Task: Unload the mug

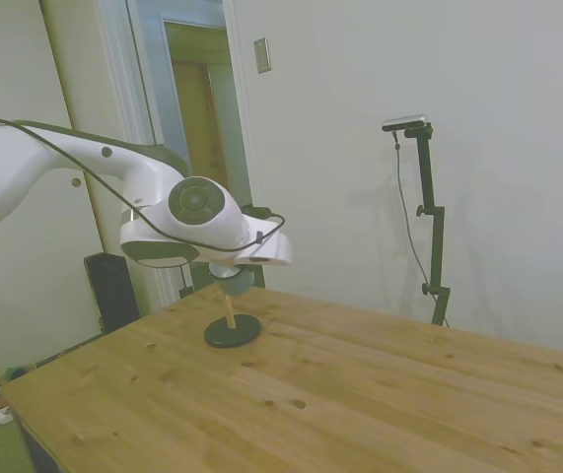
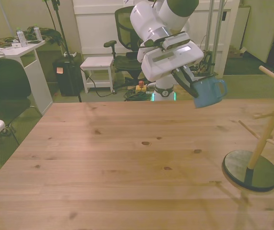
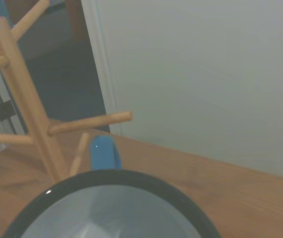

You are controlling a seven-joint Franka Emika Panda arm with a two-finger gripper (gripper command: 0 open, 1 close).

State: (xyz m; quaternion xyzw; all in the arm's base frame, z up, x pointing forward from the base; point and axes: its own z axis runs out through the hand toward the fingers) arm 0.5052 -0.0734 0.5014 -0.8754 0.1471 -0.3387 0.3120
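while arm tilts above table, gripper point(image 2: 193, 88) clamps mug point(image 2: 208, 92), clear of peg stand point(image 2: 257, 152).

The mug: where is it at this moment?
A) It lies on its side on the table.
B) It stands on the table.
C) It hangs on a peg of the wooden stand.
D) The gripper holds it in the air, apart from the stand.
D: the gripper holds the mug above the table, clear of the wooden stand.
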